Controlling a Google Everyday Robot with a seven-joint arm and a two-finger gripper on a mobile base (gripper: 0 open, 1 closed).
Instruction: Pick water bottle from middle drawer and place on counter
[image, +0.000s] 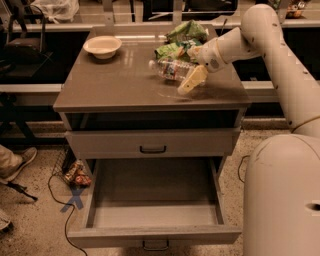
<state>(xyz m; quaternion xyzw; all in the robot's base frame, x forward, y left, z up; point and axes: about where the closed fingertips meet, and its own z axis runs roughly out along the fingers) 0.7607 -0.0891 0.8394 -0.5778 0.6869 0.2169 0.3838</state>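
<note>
The water bottle (169, 68), clear with a white cap and a colourful label band, lies sideways over the right rear part of the counter (120, 85), cap to the left. My gripper (187, 71) reaches in from the right and is open at the bottle's base end; one pale finger (192, 80) slants down in front of it. The bottle is at or just above the counter top; I cannot tell whether it touches. The open drawer (155, 200) below is empty.
A cream bowl (102, 46) stands at the counter's back left. Green snack bags (183, 39) lie right behind the bottle. A closed drawer (152, 143) sits above the open one. My base (282, 200) stands right of the cabinet. Cables and a shoe lie on the floor at left.
</note>
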